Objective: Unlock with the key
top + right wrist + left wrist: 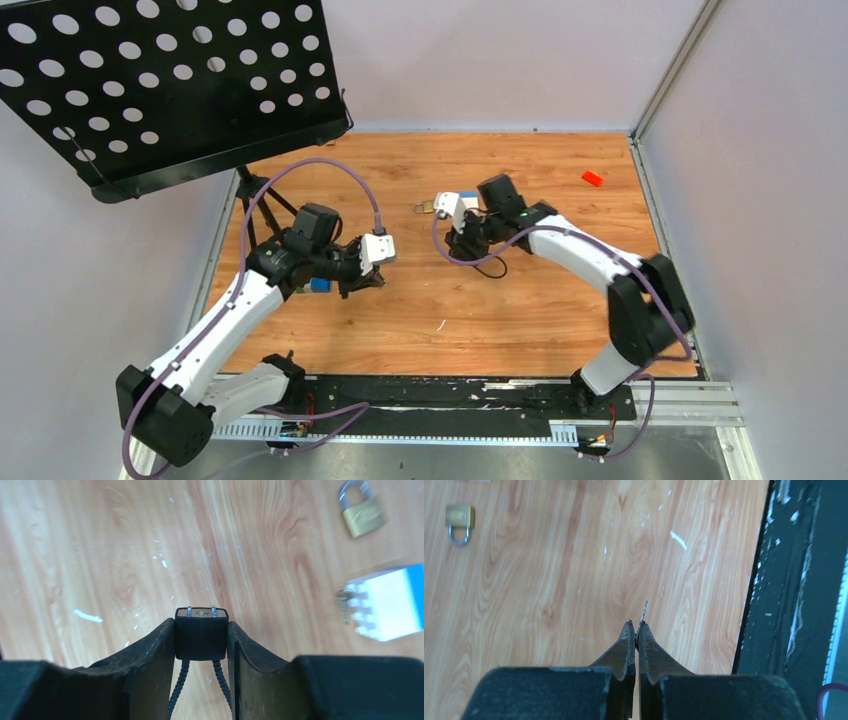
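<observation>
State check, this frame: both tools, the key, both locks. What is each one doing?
left tool: shut on the key
key: pinched edge-on, thin tip sticking out past the fingertips
right tool: shut on the black cable lock
black cable lock: held by its block, locked or not unclear
brass padlock: lying flat, shackle closed, untouched

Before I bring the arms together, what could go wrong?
1. The key sticks out only a sliver from the left claw; it may twist or slip when pushed.
2. The right claw grips the black cable lock by its sides only, so it may pivot under the key's push.
</observation>
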`<state>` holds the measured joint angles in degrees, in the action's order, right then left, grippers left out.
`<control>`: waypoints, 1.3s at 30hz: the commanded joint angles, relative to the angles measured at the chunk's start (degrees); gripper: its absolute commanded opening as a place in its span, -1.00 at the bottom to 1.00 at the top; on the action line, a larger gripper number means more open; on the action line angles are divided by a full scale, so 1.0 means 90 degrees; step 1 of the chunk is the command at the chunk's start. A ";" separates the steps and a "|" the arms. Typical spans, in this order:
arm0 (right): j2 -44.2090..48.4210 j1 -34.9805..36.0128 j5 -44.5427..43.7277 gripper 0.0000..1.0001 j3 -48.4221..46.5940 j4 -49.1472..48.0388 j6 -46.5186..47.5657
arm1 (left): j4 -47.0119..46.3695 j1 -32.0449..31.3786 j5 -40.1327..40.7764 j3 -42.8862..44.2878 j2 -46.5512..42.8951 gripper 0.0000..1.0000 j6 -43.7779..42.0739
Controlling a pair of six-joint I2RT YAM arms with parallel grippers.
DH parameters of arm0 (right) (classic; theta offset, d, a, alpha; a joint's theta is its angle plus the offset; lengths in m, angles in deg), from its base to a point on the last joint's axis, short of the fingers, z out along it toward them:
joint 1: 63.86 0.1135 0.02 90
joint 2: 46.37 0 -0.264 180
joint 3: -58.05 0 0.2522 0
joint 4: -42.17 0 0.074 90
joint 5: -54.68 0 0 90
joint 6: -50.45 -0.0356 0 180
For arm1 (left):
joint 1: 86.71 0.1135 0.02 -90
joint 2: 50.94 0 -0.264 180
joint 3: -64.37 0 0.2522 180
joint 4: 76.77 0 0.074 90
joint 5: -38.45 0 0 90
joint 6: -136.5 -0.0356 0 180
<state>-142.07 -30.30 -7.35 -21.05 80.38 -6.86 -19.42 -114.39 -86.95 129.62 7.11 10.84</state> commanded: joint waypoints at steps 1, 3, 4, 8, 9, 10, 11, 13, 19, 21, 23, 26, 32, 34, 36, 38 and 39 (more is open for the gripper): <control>0.1411 -0.0112 0.1598 -1.00 0.0101 0.0973 0.1542 | -0.0332 0.0000 -0.1086 0.0563 0.0433 -1.00 0.0148; 0.1927 -0.0107 0.1682 -0.99 0.0253 0.1203 0.1803 | -0.0233 -0.0010 -0.1525 0.0816 0.0864 -1.00 0.0154; 0.2161 -0.0099 0.1677 -0.99 0.0332 0.1259 0.1933 | -0.0124 -0.0024 -0.1736 0.0973 0.1021 -1.00 0.0132; 0.3375 -0.0100 0.1384 -1.00 0.1015 0.0661 0.2274 | 0.0428 -0.0134 -0.2441 0.1719 0.1971 -1.00 0.0111; 0.3649 -0.0105 0.1300 -1.00 0.1246 0.0343 0.2321 | 0.0530 -0.0171 -0.2646 0.1877 0.2171 -1.00 0.0135; 0.3923 -0.0102 0.1197 -1.00 0.1455 0.0050 0.2333 | 0.0557 -0.0217 -0.2791 0.2013 0.2321 -1.00 0.0210; 0.4142 -0.0104 0.1114 -1.00 0.1619 -0.0154 0.2351 | 0.0536 -0.0281 -0.2879 0.2107 0.2456 -1.00 0.0330; 0.4459 -0.0105 0.1061 -1.00 0.1840 -0.0331 0.2385 | 0.0432 -0.0528 -0.2861 0.2268 0.2631 -1.00 0.0538; 0.5301 -0.0099 0.1044 -1.00 0.2112 -0.0240 0.2947 | -0.0540 -0.1309 -0.2531 0.2399 0.2834 -1.00 0.1760; 0.5581 -0.0099 0.0909 -1.00 0.2144 -0.0217 0.3150 | -0.1058 -0.1432 -0.2594 0.2414 0.2869 -1.00 0.2503; 0.5867 -0.0106 0.0639 -1.00 0.2166 -0.0258 0.3328 | -0.1724 -0.1500 -0.2645 0.2355 0.2830 -1.00 0.3339; 0.6134 -0.0199 0.0544 -1.00 0.2104 -0.0221 0.3380 | -0.2494 -0.1545 -0.2551 0.2235 0.2714 -1.00 0.4302; 0.6417 -0.0466 0.0718 -1.00 0.1854 0.0128 0.3441 | -0.2336 -0.1640 -0.2165 0.2651 0.2822 -1.00 0.4580; 0.6493 -0.0561 0.0856 -1.00 0.1794 0.0246 0.3428 | -0.2322 -0.1658 -0.2071 0.2812 0.2920 -1.00 0.4717; 0.6552 -0.0653 0.1079 -1.00 0.1701 0.0389 0.3367 | -0.2336 -0.1662 -0.1993 0.2945 0.3028 -1.00 0.4850; 0.6594 -0.0731 0.1383 -1.00 0.1577 0.0577 0.3305 | -0.2410 -0.1678 -0.1947 0.3008 0.3078 -1.00 0.4996; 0.6599 -0.0774 0.1502 -1.00 0.1523 0.0645 0.3276 | -0.2458 -0.1688 -0.1941 0.3016 0.3083 -1.00 0.5042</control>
<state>-83.96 -36.14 0.23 -2.97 84.70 22.49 -38.63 -129.12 -105.53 154.23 34.19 52.04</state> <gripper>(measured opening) 0.393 0.011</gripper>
